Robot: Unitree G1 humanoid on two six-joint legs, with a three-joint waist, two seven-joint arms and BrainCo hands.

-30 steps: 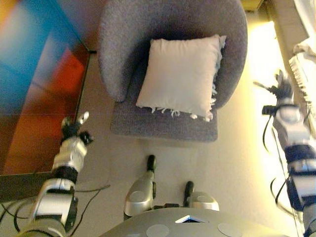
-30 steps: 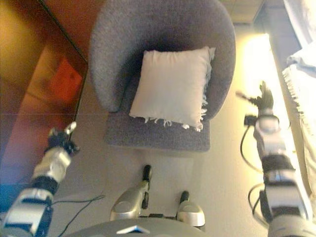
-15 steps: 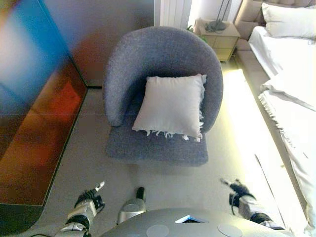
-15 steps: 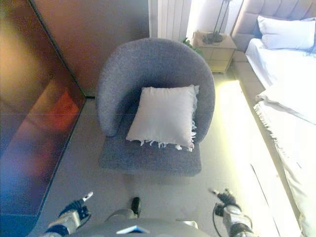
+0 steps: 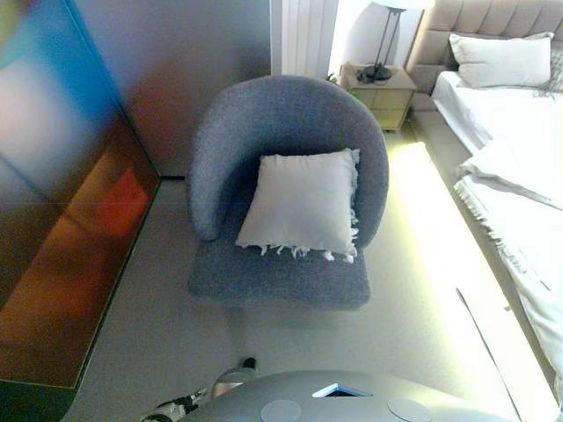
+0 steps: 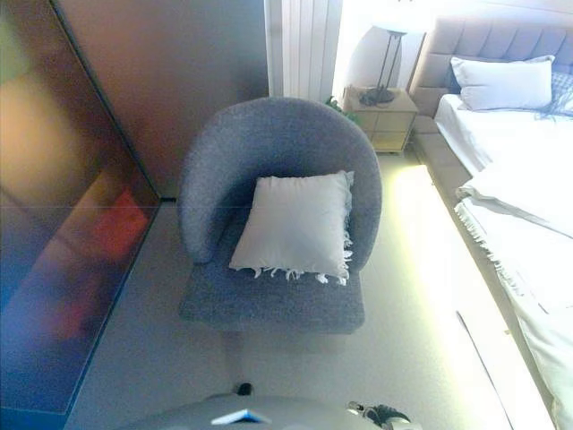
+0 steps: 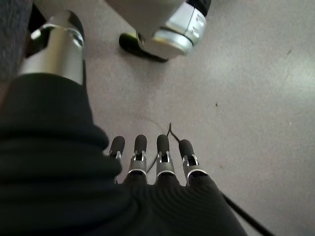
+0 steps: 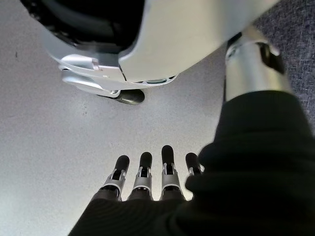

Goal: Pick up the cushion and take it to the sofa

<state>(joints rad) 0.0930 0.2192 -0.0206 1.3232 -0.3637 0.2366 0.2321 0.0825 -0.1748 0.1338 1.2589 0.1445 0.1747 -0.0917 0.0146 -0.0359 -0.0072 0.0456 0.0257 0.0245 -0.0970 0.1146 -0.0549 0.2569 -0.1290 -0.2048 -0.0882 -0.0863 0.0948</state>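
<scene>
Left eye view: square fringed cushion [image 5: 303, 201] on nubbly round armchair [image 5: 281, 132]; both robot hands [image 7: 156, 164] [image 8: 145, 178] straight-fingered, empty

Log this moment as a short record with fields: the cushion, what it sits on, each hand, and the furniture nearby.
cushion: white cushion with a fringed edge, leaning against the chair's back, untouched
seat: grey armchair, rounded back, on the floor
left hand: low beside the robot, fingers straight, holding nothing
right hand: low beside the robot, straight and empty too
nearby: bed with a white pillow to the right; nightstand with a lamp behind the chair
task state: cushion not yet picked up
</scene>
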